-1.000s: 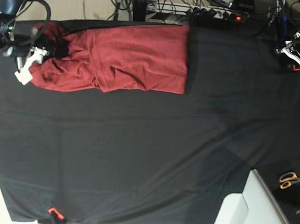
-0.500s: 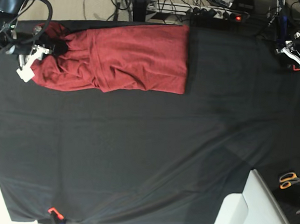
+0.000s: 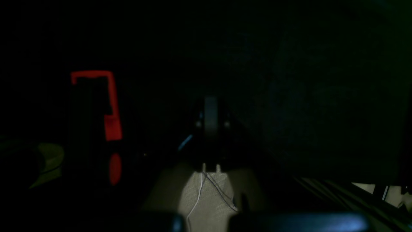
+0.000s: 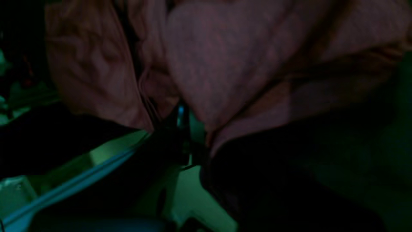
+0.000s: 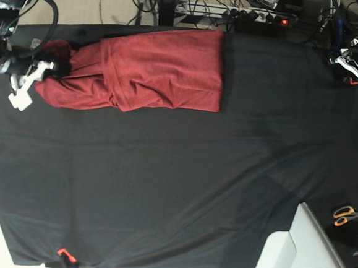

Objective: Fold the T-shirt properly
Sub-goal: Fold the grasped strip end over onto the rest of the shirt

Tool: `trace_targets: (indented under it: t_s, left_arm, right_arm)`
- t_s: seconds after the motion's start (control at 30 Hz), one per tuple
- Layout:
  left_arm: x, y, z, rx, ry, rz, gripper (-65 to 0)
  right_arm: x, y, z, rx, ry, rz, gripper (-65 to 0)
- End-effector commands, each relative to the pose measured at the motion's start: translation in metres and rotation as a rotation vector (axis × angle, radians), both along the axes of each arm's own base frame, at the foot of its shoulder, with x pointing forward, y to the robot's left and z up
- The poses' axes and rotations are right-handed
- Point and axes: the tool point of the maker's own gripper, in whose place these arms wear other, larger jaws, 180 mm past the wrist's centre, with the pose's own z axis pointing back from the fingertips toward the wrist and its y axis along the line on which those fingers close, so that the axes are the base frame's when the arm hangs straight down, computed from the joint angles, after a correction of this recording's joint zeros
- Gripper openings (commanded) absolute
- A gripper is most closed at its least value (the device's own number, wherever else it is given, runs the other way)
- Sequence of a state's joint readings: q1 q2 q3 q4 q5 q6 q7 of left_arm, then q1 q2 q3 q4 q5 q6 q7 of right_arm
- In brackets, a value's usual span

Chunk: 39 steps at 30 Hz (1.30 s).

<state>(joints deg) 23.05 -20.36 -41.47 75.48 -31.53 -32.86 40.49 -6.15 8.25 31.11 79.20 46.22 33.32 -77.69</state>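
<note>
Lying along the far edge of the black tablecloth (image 5: 174, 189), the T-shirt (image 5: 153, 70) is a soft, thin brick-red knit, roughly rectangular at its flat end and bunched into creased folds toward the right gripper (image 5: 44, 69). That white-fingered gripper sits at the bunched end, its jaws pinched together on a fold of the fabric, which fills the right wrist view in rumpled ridges. Well apart at the opposite far corner, the left gripper (image 5: 357, 70) is closed on nothing, its wrist view too dark to read.
</note>
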Motion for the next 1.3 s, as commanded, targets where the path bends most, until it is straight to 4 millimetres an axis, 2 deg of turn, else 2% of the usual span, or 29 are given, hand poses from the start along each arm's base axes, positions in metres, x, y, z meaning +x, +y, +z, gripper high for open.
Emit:
trace_targets:
  t_s: [0.0, 0.1, 0.3, 0.37, 0.63, 0.77, 0.97, 1.13, 1.27]
  left_arm:
    - [0.007, 0.009, 0.012, 0.025, -0.034, -0.005, -65.0]
    - [0.007, 0.009, 0.012, 0.025, -0.034, -0.005, -65.0]
    - [0.007, 0.009, 0.012, 0.025, -0.034, -0.005, -65.0]
    - [0.007, 0.009, 0.012, 0.025, -0.034, -0.005, -65.0]
    - [0.007, 0.009, 0.012, 0.025, -0.034, -0.005, -65.0]
    - [0.007, 0.009, 0.012, 0.025, -0.034, -0.005, -65.0]
    - [0.007, 0.009, 0.012, 0.025, -0.034, -0.005, -65.0]
    - [0.007, 0.009, 0.012, 0.024, -0.035, -0.004, -65.0]
    - [0.007, 0.009, 0.012, 0.024, -0.035, -0.004, -65.0]
  right_arm:
    - [0.015, -0.003, 0.015, -0.012, -0.063, 0.004, -64.7]
    - [0.018, 0.018, 0.024, -0.022, -0.065, 0.067, -64.7]
    - [0.017, 0.061, 0.025, 0.019, -0.029, 0.137, -64.7]
    - [0.018, 0.076, 0.030, 0.015, -0.047, 0.196, -64.7]
    - [0.014, 0.125, 0.052, 0.039, -0.045, 0.256, -64.7]
    - [0.009, 0.145, 0.052, 0.078, 0.010, 0.229, -64.7]
    - [-0.001, 0.173, 0.051, 0.110, 0.034, 0.286, -64.7]
    - [-0.013, 0.185, 0.035, 0.140, 0.106, 0.292, -64.7]
    - [-0.012, 0.201, 0.031, 0.144, 0.084, 0.327, -64.7]
